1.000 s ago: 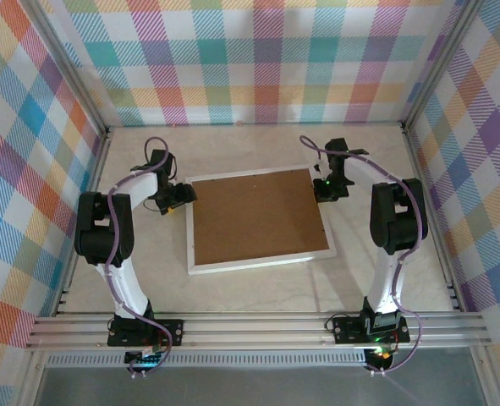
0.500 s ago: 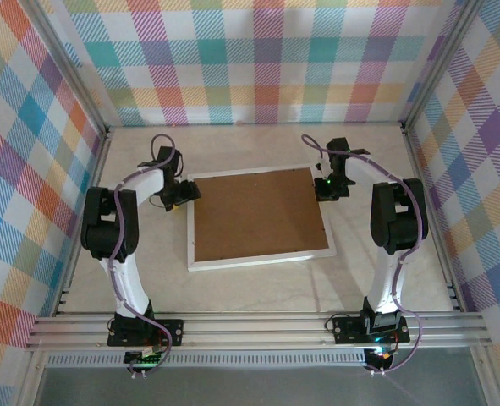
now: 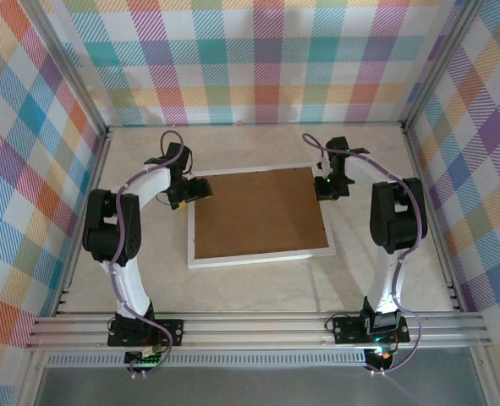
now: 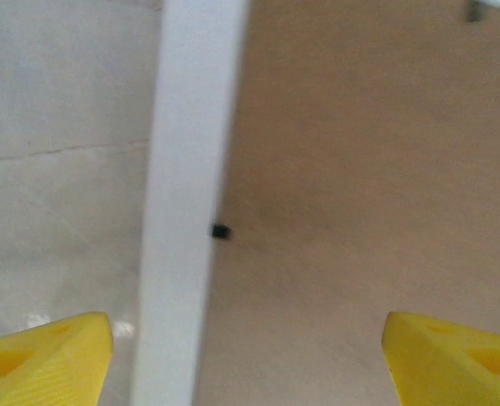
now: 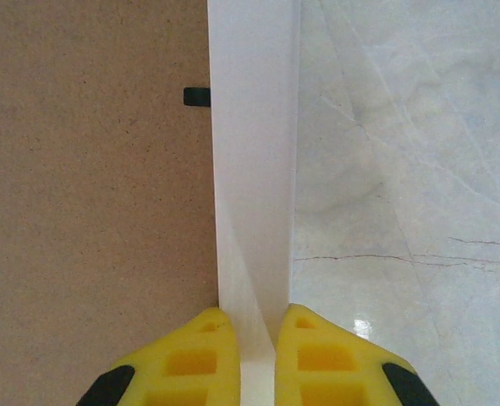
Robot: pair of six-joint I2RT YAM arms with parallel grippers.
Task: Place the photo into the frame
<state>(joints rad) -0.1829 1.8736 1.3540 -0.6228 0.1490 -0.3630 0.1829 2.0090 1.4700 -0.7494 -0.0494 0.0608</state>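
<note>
Overhead camera looks down from the near side; wrist cameras face down, close over opposite edges of the white-rimmed, brown-backed rectangular frame [image 3: 258,216].

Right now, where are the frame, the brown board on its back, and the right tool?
frame [image 3: 262,258]: top view, on its white near border.
brown board [image 3: 258,211]: top view, at its middle.
right tool [image 5: 255,342]: right wrist view, between its yellow fingertips, shut on the frame's border.
</note>
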